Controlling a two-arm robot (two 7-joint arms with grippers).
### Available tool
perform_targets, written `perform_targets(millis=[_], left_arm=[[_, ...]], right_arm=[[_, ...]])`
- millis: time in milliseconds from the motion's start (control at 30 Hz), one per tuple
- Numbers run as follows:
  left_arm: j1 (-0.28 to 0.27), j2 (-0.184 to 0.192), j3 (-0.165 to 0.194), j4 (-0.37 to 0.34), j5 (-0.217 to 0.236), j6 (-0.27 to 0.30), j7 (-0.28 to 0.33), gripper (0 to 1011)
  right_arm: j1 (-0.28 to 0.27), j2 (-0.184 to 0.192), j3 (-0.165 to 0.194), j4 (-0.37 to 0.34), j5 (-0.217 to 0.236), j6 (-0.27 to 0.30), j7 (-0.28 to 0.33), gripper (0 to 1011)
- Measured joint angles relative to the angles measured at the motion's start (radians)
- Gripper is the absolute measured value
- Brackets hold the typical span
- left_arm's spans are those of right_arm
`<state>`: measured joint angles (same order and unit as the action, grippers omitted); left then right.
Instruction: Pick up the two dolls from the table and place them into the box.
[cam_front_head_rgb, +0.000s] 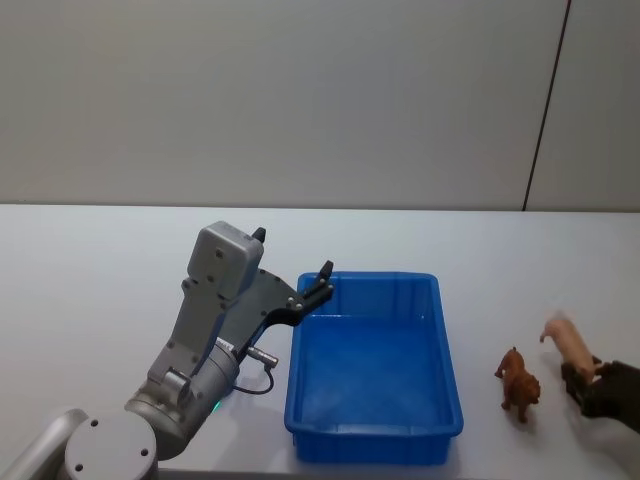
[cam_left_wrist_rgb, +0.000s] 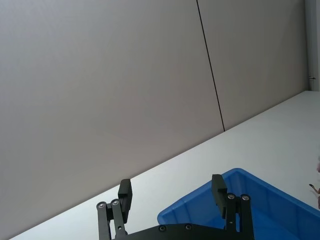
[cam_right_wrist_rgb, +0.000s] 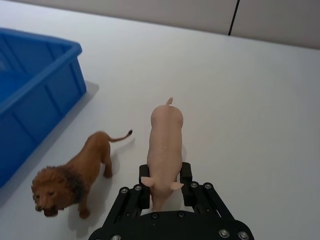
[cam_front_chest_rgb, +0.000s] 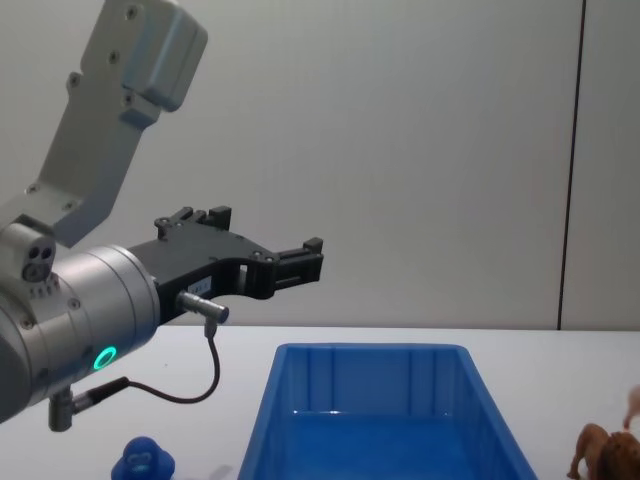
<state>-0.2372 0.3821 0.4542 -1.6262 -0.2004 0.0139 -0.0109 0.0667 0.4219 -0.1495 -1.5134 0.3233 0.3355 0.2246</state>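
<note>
Evidently the first pick was in hand. The right pincer (cam_right_wrist_rgb: 165, 179) sat low at the right end of the bench (cam_front_head_rgb: 100, 300), with a finger on each side of the pig (cam_right_wrist_rgb: 166, 135) at its head end. As far as the wrist view allowed, it was clenched on the toy. The pig's shadow lay close under it, so it had probably not left the bench by much, if at all. A brown lion (cam_right_wrist_rgb: 85, 167) stood just beside the pig on its left, between it and the box (cam_front_head_rgb: 370, 450), apart from both.

The box lay near the middle of the bench with nothing showing inside it. The left pincer (cam_left_wrist_rgb: 171, 187) hung released and empty above the box's far left corner, its fingers spread wide. A small blue figure (cam_front_chest_rgb: 143, 463) sat on the bench at the near left, below that arm and left of the box.

So neither toy was in the box, and the task was at its start. The next move called for a straight lift of the pig, high enough to clear the lion and the box's right wall. After that came a carry leftward over the open top, and only then a release. The head-end grip left most of the body hanging forward, so a slow lift would suit in case the pig swung or slipped.
</note>
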Motion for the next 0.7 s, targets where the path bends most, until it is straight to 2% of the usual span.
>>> perform_targets(millis=[433,700], left_arm=[[0.0,0.0,0.0,0.0,0.0,0.0,0.0,1001],[0.0,0.0,0.0,0.0,0.0,0.0,0.0,1002]], right_arm=[[0.019,-0.011,0.005,-0.047,0.015,-0.096,-0.007,342],[0.053,-0.027,-0.006,-0.097,0.01,-0.135,0.046,340]])
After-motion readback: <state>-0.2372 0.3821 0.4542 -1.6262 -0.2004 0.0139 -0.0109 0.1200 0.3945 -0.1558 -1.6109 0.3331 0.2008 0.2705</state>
